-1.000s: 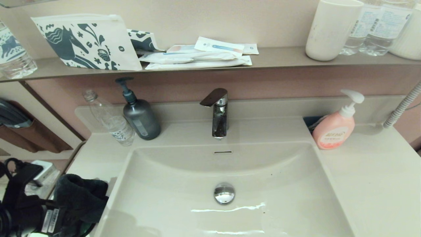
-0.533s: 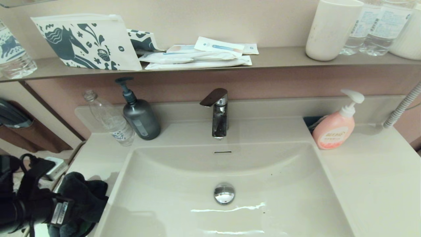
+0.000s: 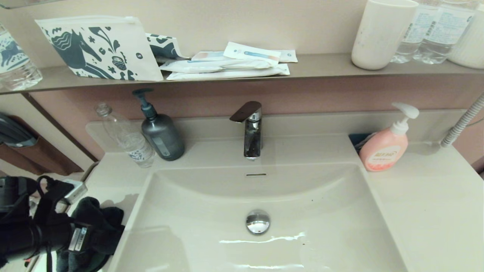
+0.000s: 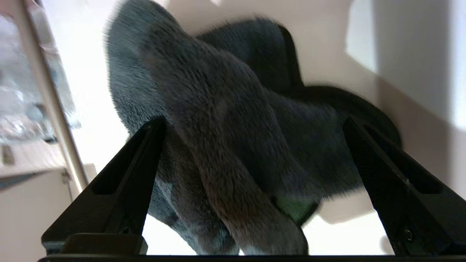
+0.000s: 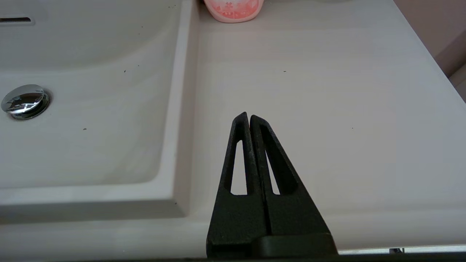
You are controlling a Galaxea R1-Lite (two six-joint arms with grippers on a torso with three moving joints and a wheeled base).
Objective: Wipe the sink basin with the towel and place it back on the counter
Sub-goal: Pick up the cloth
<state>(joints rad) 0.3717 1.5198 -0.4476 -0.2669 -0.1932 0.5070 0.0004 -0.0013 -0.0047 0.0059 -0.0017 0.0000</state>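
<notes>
The dark grey towel (image 3: 100,223) lies bunched on the counter (image 3: 113,177) just left of the sink basin (image 3: 310,226), close to the counter's front left edge. In the left wrist view the towel (image 4: 218,120) fills the middle of the frame, and a bit of green trim (image 4: 296,207) shows. My left gripper (image 4: 253,122) is open. Its two black fingers (image 4: 123,178) stand wide apart on either side of the towel's folds. My right gripper (image 5: 248,115) is shut with nothing in it and hovers over the counter (image 5: 327,91) right of the basin.
A clear bottle (image 3: 126,138) and a dark pump bottle (image 3: 160,132) stand at the back left of the counter. The tap (image 3: 250,128) is behind the basin and a pink soap dispenser (image 3: 385,145) is at the back right. The chrome drain plug (image 3: 258,221) sits mid-basin.
My left arm has moved in from the lower left towards the towel, and more of its wrist now shows. The towel stays on the counter. Nothing else has moved.
</notes>
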